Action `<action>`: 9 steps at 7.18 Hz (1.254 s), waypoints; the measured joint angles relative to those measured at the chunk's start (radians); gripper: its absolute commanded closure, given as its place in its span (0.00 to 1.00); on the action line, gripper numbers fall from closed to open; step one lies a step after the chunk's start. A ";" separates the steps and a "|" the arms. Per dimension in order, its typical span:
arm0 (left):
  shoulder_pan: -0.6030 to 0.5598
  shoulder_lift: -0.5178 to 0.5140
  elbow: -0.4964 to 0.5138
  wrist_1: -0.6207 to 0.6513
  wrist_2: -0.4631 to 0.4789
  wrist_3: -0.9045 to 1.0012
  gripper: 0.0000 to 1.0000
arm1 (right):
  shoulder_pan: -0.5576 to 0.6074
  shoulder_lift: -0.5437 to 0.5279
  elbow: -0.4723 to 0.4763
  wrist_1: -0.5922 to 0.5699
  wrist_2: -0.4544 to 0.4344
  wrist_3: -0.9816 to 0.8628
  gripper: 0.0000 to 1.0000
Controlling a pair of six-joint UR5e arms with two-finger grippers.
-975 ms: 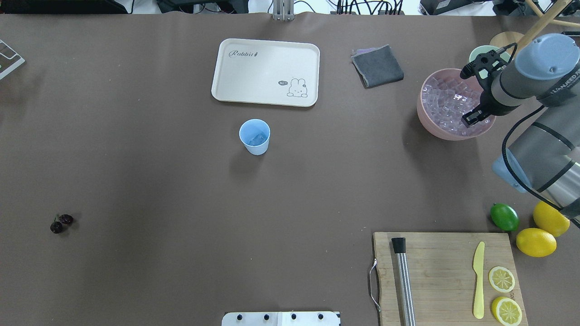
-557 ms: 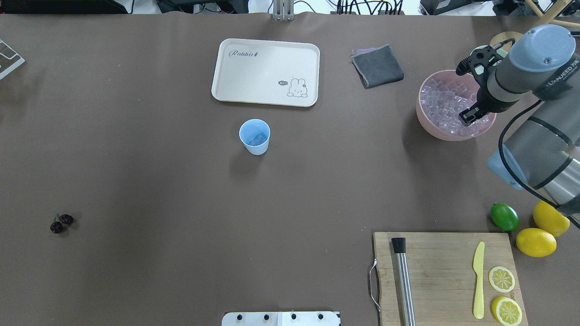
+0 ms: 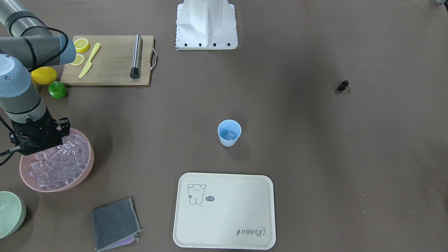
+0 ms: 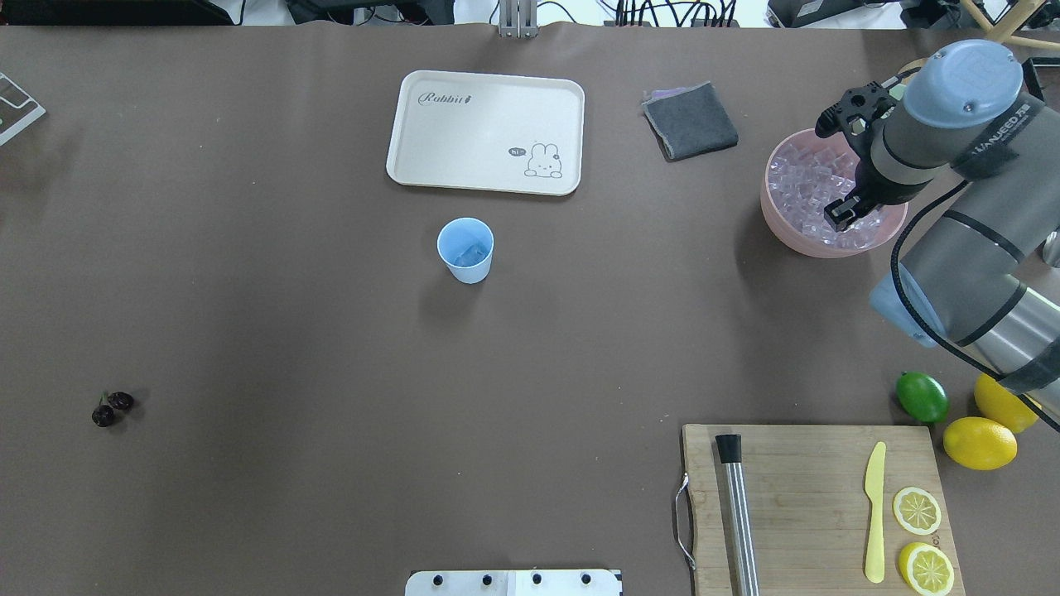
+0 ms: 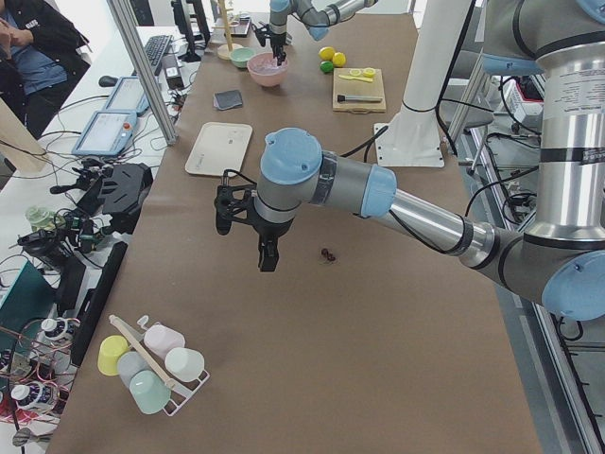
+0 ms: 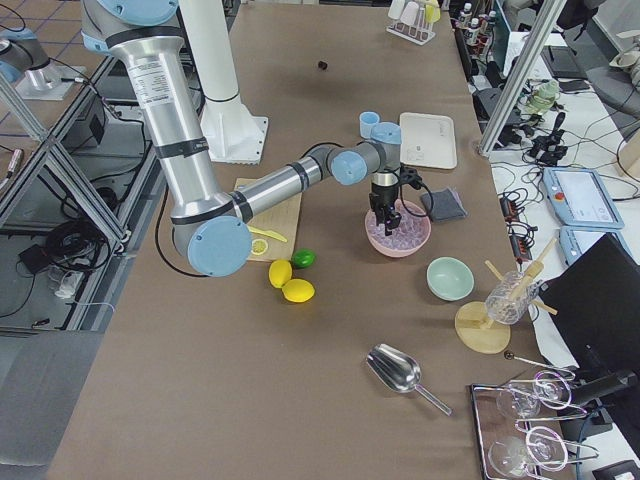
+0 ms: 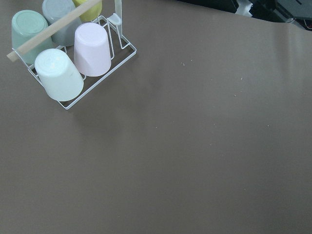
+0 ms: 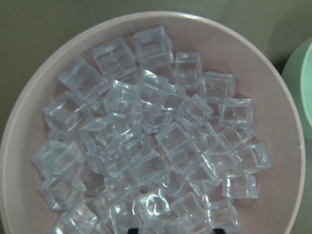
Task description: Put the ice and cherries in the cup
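The light-blue cup stands upright mid-table with an ice cube inside; it also shows in the front view. The ice fills the pink bowl at the far right. My right gripper hangs just above the ice pile, fingers apart and empty. The right wrist view shows the ice close below, with two fingertips at the bottom edge. The cherries lie alone at the near left. My left gripper hovers near the cherries; I cannot tell whether it is open or shut.
A cream tray lies behind the cup, a grey cloth beside it. A cutting board carries a knife, lemon slices and a metal rod. A lime, lemons and a pale green bowl stand near the right arm. A cup rack stands at the left end.
My right gripper has moved leftward over the pink bowl, toward the middle of the ice pile. The cup and the cherries have not moved.
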 measured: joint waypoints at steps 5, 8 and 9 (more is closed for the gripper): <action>0.001 -0.001 0.006 0.000 0.000 0.000 0.02 | -0.015 0.001 -0.009 0.001 -0.013 -0.023 0.39; -0.001 -0.001 -0.002 0.001 0.000 0.000 0.02 | 0.001 -0.003 -0.026 0.002 -0.027 -0.132 0.47; -0.004 0.000 -0.003 0.001 0.000 0.000 0.02 | 0.002 0.000 -0.032 0.001 -0.028 -0.133 0.49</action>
